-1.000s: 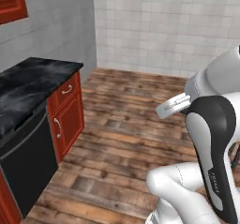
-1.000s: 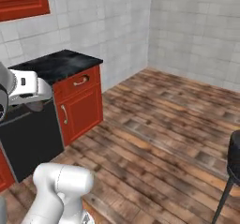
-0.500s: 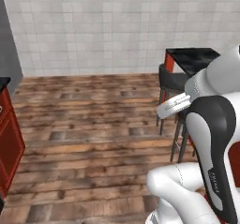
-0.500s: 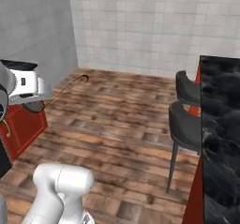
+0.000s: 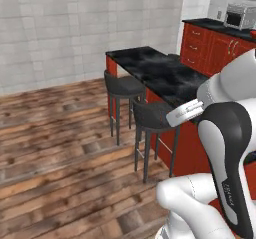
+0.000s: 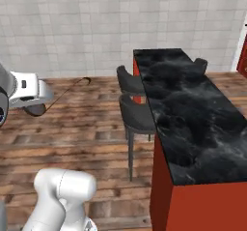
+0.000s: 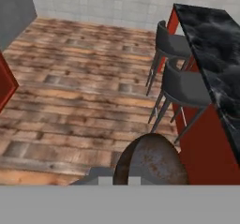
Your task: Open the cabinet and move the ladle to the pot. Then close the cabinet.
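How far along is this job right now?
Done, apparently: the ladle is out of the cabinet, held in the shut gripper. In hand: it hangs over the wood floor near the island counter and stools. Left: setting it in the pot, closing the cabinet.

2 dark stools point(image 5: 150, 115) stand on the plank floor point(image 5: 55, 148).

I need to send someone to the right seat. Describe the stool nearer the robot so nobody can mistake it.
Find the long black marble-topped island with red sides. Two dark grey stools stand along its floor side; the nearer stool sits by the island's middle, while the other stool stands closer to the tiled wall.
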You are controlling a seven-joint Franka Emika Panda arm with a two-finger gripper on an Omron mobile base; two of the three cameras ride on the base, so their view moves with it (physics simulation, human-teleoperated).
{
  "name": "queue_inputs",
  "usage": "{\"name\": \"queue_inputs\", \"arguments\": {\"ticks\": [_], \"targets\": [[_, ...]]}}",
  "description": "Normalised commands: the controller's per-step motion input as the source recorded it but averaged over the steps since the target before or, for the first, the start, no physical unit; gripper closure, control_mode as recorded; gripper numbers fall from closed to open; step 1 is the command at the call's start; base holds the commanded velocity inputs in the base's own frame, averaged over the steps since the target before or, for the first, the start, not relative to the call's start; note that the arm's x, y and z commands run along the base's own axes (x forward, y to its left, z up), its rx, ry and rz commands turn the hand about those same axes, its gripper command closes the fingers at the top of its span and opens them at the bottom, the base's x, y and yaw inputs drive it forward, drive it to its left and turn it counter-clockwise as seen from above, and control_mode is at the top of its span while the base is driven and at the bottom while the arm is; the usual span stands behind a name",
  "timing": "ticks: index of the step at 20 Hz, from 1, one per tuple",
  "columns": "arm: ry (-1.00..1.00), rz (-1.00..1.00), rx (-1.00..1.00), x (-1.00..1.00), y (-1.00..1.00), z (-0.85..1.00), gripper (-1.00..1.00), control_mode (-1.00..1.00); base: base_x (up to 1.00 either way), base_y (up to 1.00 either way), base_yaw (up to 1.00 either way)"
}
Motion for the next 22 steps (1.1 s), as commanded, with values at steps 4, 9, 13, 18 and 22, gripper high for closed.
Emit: {"name": "queue_inputs", "arguments": {"ticks": [4,9,13,18,22], "targets": [[0.00,0.00,0.00,0.00,0.00,0.00,1.00,1.00,0.00,-0.32,-0.59],[0.00,0.00,0.00,0.00,0.00,0.00,1.00,1.00,0.00,-0.31,-0.59],[0.00,0.00,0.00,0.00,0.00,0.00,1.00,1.00,0.00,-0.30,-0.58],[0.00,0.00,0.00,0.00,0.00,0.00,1.00,1.00,0.00,-0.36,-0.57],[0.00,0.00,0.00,0.00,0.00,0.00,1.00,1.00,0.08,-0.44,-0.54]]}}
